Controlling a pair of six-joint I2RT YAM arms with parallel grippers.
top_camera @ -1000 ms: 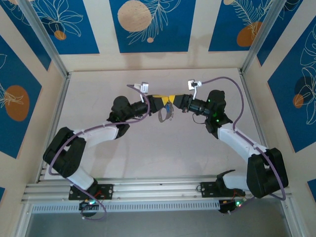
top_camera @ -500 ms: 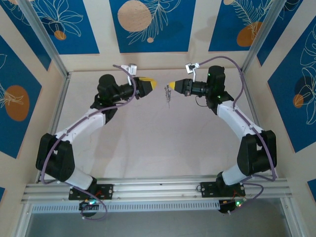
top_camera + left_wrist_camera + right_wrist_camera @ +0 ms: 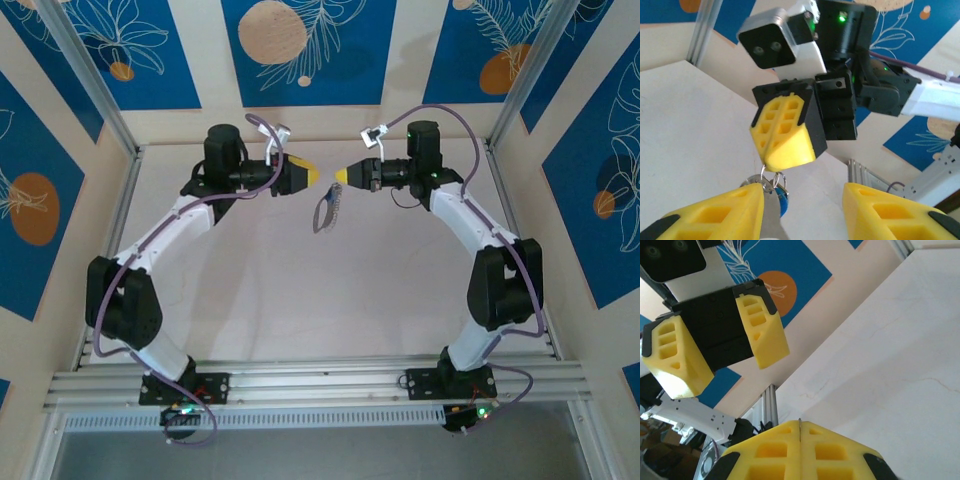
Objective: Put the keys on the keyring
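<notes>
**While both arms hang up high, the keyring (image 3: 327,211) dangles off the right gripper (image 3: 343,177)**

So both arms are raised over the far half of the table (image 3: 300,300), and the two grippers point nose to nose, near each other but not touching. The right gripper has its yellow fingers pressed flat together with no gap at all, and the keyring hangs down from its tip. From the top view it looks to be swinging free of the table.

On the left wrist cam you can see a couple of thin wire rings (image 3: 772,178) caught right at the point of those closed fingers. The blue head of the key (image 3: 783,204) hangs just under them. Which exact bit of metal is nipped I honestly can't tell, it's too small. The key's blade is hidden too.

The left gripper (image 3: 308,177) is partway open. Its fingers (image 3: 715,217) are clearly apart with plain air between them, and it's holding nothing. The right wrist cam backs that up: two yellow wedges spread wide, nothing in the gap.

The whole bunch hangs just below and between the two tips, nearer the right one. On the left wrist cam a sliver of grey metal sits right beside the inner edge of one left finger, touching or not I can't say
</notes>
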